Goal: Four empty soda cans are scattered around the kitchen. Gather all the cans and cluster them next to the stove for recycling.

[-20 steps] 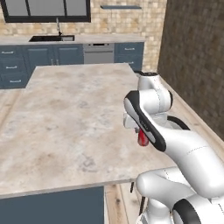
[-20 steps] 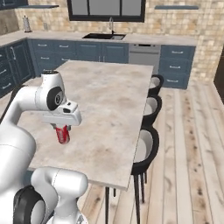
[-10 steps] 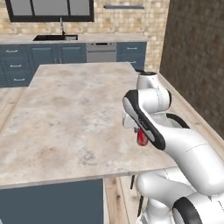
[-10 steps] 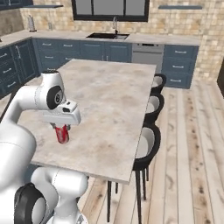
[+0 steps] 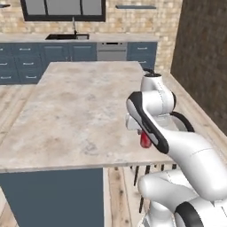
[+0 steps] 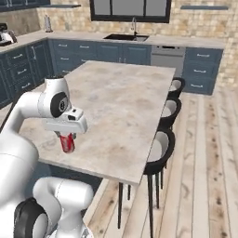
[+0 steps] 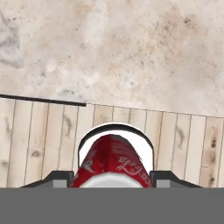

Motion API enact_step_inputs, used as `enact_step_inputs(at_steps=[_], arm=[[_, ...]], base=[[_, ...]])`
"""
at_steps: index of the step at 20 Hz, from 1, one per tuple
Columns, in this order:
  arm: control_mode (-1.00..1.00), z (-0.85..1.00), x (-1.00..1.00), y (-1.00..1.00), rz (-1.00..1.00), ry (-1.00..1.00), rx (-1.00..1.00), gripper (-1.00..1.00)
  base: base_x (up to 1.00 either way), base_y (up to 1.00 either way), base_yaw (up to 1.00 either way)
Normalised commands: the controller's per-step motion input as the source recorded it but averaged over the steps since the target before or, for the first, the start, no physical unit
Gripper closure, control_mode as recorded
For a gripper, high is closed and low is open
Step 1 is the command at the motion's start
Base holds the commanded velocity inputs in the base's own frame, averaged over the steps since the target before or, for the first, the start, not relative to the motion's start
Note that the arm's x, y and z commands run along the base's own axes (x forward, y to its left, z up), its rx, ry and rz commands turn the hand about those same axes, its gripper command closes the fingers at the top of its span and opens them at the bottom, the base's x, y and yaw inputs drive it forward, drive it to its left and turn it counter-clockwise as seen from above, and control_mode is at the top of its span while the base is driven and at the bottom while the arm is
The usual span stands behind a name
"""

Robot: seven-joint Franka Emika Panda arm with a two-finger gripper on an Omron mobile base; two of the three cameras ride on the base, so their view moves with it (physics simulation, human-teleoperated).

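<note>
We see a bright red can [image 6: 68,143] with white lettering along its side. The counter [image 5: 80,111] wears a mottled beige and grey stone pattern with faint brownish blotches, over a dark slate-blue base. The floor [image 6: 204,176] shows pale wood planks with darker grain streaks. The cabinets [image 6: 83,51] along the wall are the same slate blue, and the dishwasher [image 6: 166,56] among them is silver-grey. The wall [image 5: 128,22] behind is tan brick. We note black stools [image 6: 160,144] with white seats, and a dark brown wall [image 5: 204,57] at one side.
</note>
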Motion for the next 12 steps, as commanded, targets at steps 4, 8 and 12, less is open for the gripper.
enact_step_inputs(at_steps=[4, 8, 12], arm=[[1.00, 0.00, 0.00, 0.00, 0.00, 0.00, 0.00, 1.00], [1.00, 0.00, 0.00, 0.00, 0.00, 0.00, 0.00, 1.00], [1.00, 0.00, 0.00, 0.00, 0.00, 0.00, 0.00, 1.00]], base=[[-0.39, 0.16, 0.72], [-0.49, 0.14, 0.85], [-0.23, 0.15, 0.81]])
